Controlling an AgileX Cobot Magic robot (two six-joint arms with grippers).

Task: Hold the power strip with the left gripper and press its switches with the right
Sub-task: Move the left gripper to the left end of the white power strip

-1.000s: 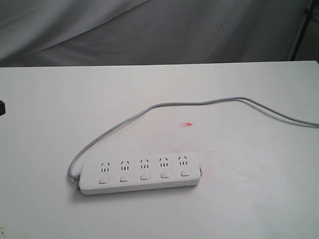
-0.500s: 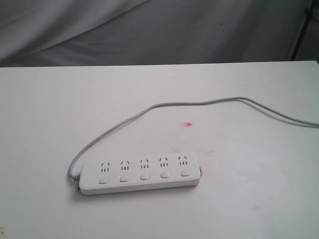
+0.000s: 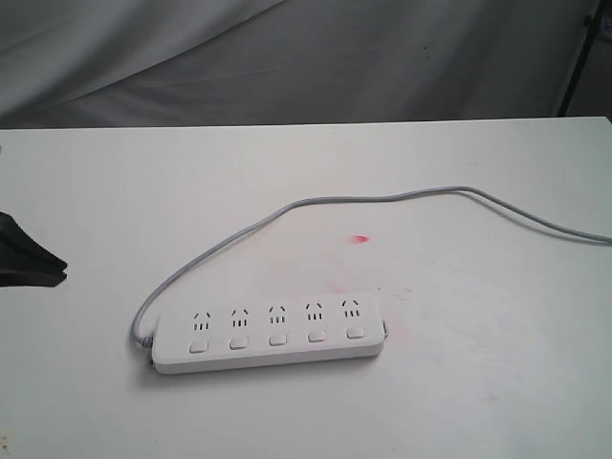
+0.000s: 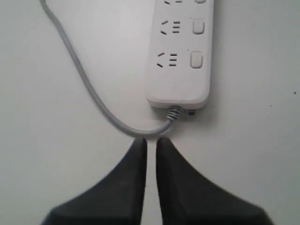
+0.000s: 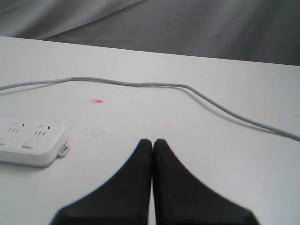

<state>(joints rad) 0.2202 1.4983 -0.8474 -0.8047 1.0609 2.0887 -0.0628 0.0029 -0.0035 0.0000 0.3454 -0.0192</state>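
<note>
The white power strip [image 3: 268, 335] lies flat on the white table, its five switches [image 3: 277, 339] in a row below the outlets. Its grey cord [image 3: 382, 199] loops from the strip's left end toward the back and off to the right. My left gripper [image 3: 59, 273] pokes in from the left edge, well left of the strip. In the left wrist view this gripper [image 4: 151, 140] shows only a thin slit between its fingers, just short of the cord at the strip's end [image 4: 180, 51]. My right gripper [image 5: 153, 140] is shut and empty, well above the table and away from the strip's other end [image 5: 28, 140].
A small red mark [image 3: 360, 238] and faint pink smudges lie on the table behind the strip. Grey cloth [image 3: 287, 57] hangs behind the table's far edge. A dark stand leg [image 3: 579, 57] shows at the back right.
My left gripper has come into the exterior view from the left edge, moving toward the strip. The strip and cord have not moved.
</note>
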